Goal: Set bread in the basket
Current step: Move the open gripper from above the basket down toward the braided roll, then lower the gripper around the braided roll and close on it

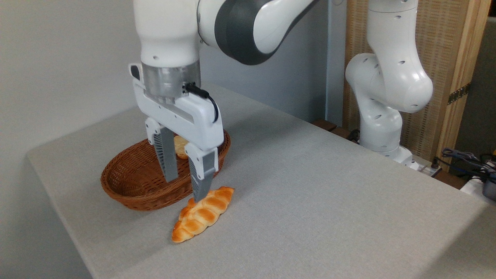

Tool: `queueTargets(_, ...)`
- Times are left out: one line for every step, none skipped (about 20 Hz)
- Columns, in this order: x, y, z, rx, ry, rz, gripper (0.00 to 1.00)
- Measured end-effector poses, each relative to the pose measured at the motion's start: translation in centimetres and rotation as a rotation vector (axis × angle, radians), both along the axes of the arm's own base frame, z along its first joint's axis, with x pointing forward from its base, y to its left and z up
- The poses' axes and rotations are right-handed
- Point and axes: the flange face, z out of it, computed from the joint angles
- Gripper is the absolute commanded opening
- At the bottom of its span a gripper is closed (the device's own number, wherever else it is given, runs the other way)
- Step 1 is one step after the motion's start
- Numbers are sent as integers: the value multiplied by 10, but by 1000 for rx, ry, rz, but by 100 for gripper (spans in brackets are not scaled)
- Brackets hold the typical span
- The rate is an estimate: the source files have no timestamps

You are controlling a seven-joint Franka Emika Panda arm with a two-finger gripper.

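We see one grey table (310,186), cut off at the right and bottom edges, one arm (248,27) with its upper part out of frame, and one wicker basket (128,193) partly hidden behind the gripper (185,188). The jaws hang apart, gripping nothing, right fingertip (199,193) well above the one braided bread (203,214), which lies on the table touching the basket's front rim. One small pale bread piece (180,146) sits in the basket, mostly hidden by the fingers.

the white arm (240,23) reaches in from the upper right, wrist bent straight down; its gripper (186,188) hangs vertical, the two grey fingers (167,157) spread apart with nothing between them.
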Motion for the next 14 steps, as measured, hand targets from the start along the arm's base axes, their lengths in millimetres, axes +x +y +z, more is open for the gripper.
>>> queueTargets(-2,0,-10,1,20,0,100)
queueTargets(-4,0,-18,1,37,0,100)
queueTargets(-5,0,-25,-3,49,2,100)
queueTargets(-6,-1,-30,-15,60,6,100)
queueTargets(-7,-2,-36,-30,72,12,100)
queueTargets(-8,-3,-43,-41,84,16,100)
queueTargets(-9,-4,-49,-51,94,20,100)
queueTargets(-10,-4,-52,-59,100,24,100)
queueTargets(-10,-5,-56,-71,109,29,100)
queueTargets(-10,-6,-61,-76,117,31,100)
queueTargets(-10,-7,-66,-77,125,31,100)
queueTargets(-9,-8,-71,-77,131,32,100)
queueTargets(-7,-9,-76,-75,133,32,100)
queueTargets(-6,-9,-80,-73,134,33,100)
